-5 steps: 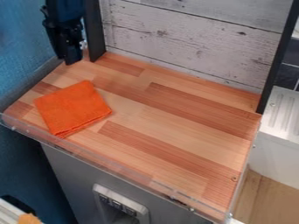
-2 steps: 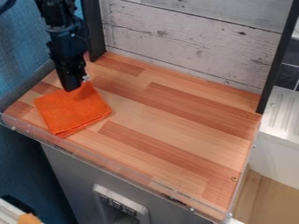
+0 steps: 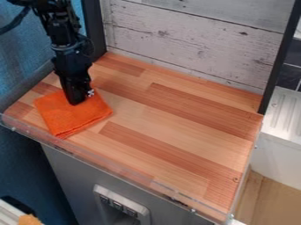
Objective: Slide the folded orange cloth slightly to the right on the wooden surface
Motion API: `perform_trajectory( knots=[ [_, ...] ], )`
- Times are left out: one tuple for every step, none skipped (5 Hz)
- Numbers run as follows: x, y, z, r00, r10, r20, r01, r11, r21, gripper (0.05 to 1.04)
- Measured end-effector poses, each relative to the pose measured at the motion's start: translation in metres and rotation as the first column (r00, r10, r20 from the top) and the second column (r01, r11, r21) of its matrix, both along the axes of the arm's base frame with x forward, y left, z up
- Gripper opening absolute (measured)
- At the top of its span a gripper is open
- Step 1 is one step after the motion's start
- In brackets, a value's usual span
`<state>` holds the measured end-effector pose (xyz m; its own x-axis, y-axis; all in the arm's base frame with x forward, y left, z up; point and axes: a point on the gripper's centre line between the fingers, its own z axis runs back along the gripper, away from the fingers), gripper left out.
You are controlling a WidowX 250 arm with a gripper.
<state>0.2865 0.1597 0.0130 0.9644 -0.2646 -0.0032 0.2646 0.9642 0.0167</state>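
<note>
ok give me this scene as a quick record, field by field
tool: black, pointing down, low over the cloth; contact unclear
cloth: orange cloth, folded, lying flat
cloth place: left part of the view, on the countertop
surface: striped wood countertop
front edge: clear strip
backdrop: whitewashed plank panel between black uprights
beyond right edge: white ribbed surface

A black gripper hangs at the upper left of the frame, its tip over the upper part of an orange cloth folded on a striped wooden counter. Whitewashed boards rise behind, at top, and a white ribbed surface stands at the right edge.
</note>
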Motion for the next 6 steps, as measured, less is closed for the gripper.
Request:
perform_trajectory(
  knots=[
    [-0.0007, -0.0013, -0.0027, 1.000, 0.007, 0.008, -0.007, 1.000, -0.001, 0.063],
    [0.0020, -0.0015, -0.0032, 0.999, 0.033, 0.016, -0.033, 0.999, -0.008, 0.063],
    [0.0023, -0.0017, -0.0034, 0.998, 0.061, 0.016, -0.061, 0.998, -0.011, 0.063],
    [0.0059, -0.0005, -0.0031, 0.993, 0.114, 0.017, -0.114, 0.993, -0.013, 0.063],
    [0.0080, -0.0010, -0.0031, 0.988, 0.152, 0.006, -0.152, 0.988, -0.020, 0.088],
    [0.0079, -0.0070, -0.0014, 0.980, 0.197, -0.021, -0.198, 0.980, -0.033, 0.242]
  ],
)
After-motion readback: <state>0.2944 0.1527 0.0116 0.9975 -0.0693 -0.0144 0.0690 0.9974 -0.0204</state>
